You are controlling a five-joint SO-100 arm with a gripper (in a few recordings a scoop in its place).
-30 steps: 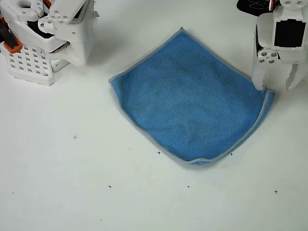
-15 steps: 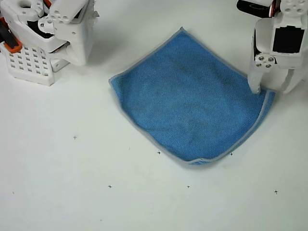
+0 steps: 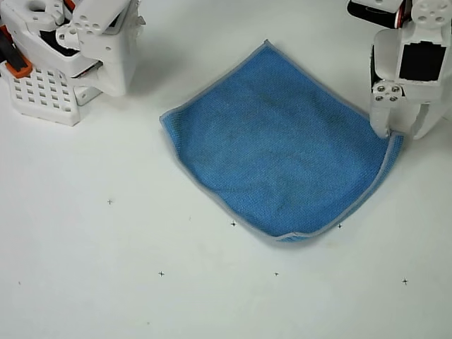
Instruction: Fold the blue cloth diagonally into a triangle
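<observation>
Overhead view: white gripper (image 3: 400, 131), jaws narrowly apart, straddles the flat blue cloth's (image 3: 275, 141) right corner; it should pinch only the hem before lifting.

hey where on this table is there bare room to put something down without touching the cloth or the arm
The widest free patch of the white table is the whole lower strip below the square blue microfiber cloth, running up the left side beneath the white perforated arm base. A smaller gap lies between that base and the cloth's top corner. It is crowded at right, where the white two-finger gripper meets the cloth's corner.
</observation>
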